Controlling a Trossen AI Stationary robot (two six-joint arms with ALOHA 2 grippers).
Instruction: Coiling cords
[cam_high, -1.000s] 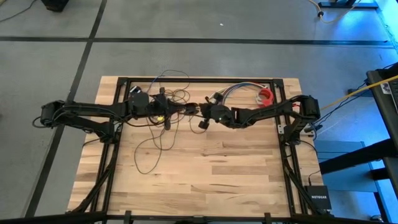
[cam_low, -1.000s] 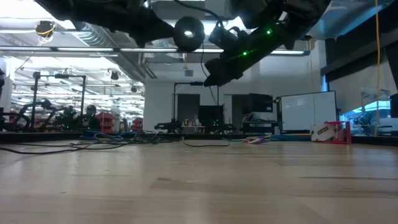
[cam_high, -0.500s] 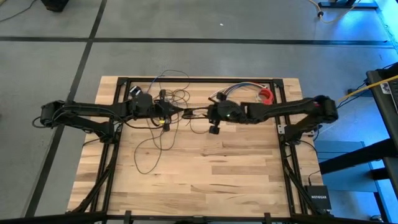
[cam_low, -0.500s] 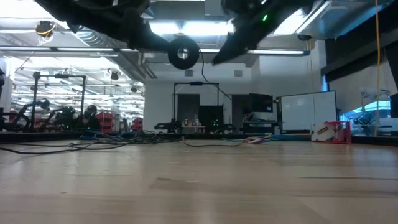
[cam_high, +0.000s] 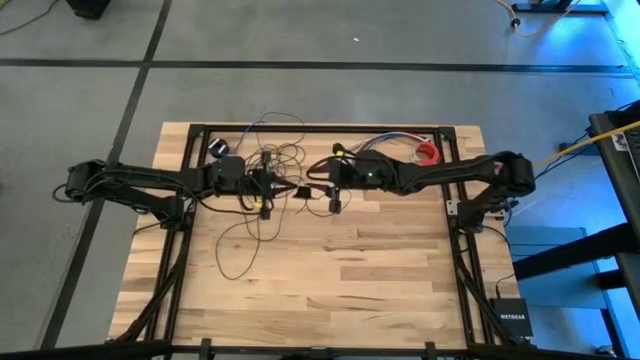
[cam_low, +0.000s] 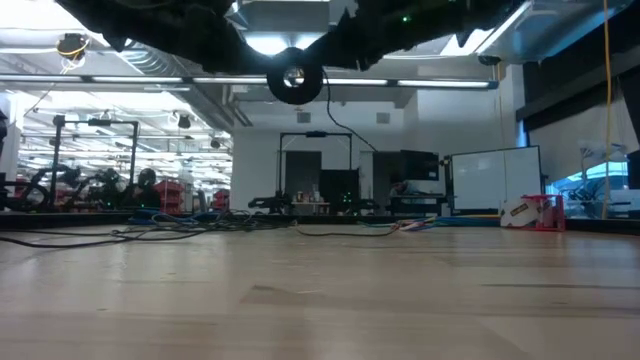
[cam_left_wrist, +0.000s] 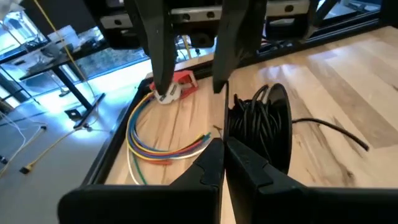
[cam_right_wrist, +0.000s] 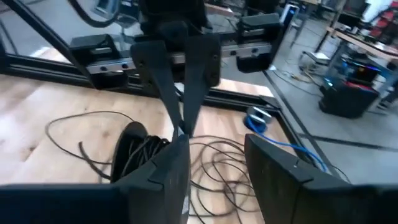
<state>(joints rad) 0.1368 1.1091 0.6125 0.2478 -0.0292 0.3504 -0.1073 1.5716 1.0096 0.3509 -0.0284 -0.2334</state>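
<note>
While the left gripper (cam_left_wrist: 221, 155) pinches the rim of the cord spool, the right gripper (cam_right_wrist: 214, 155) faces it, jaws open.

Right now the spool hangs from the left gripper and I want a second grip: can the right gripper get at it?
Probably yes. The right gripper stands open facing the left gripper, which is shut on the spool's rim; the spool shows between them.

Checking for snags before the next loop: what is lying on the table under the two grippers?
Loose loops of the cords spread across the table below the left gripper and right gripper. The arms cover the stretch directly beneath them.
</note>
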